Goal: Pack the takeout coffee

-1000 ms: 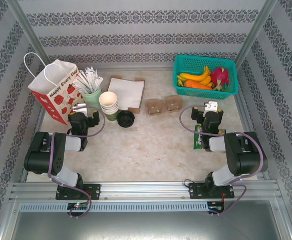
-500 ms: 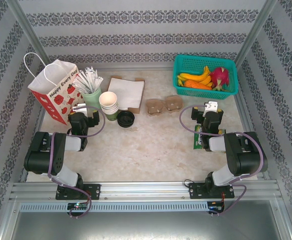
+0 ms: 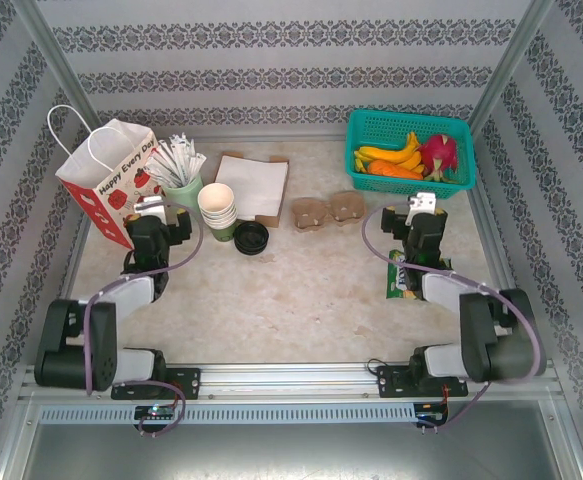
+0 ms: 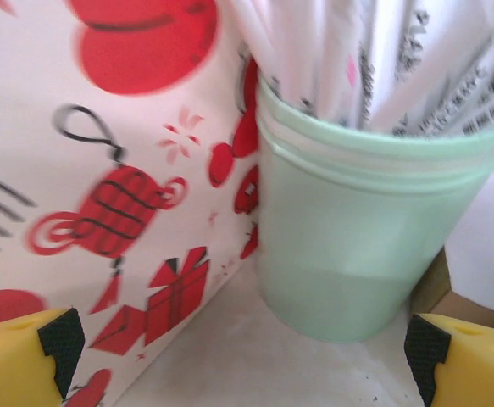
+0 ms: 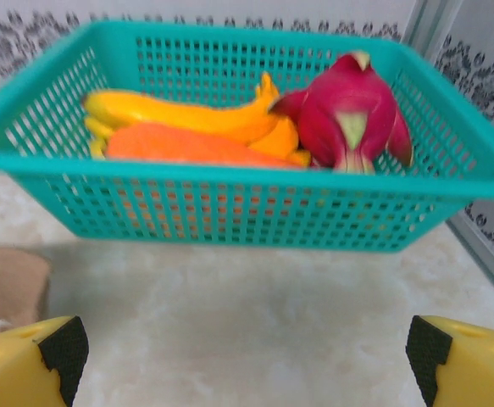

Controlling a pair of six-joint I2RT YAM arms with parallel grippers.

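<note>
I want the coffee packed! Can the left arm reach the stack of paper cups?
Probably yes. The left gripper, open, faces the pale green cup; the stack of paper cups stands right of it, with bare table on its near side.

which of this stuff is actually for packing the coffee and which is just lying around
For the job: stack of paper cups; black lids; probably also the cardboard cup carriers and the paper gift bag.

Lying about: teal fruit basket; pale green cup of wrapped sticks; green packet.
</note>
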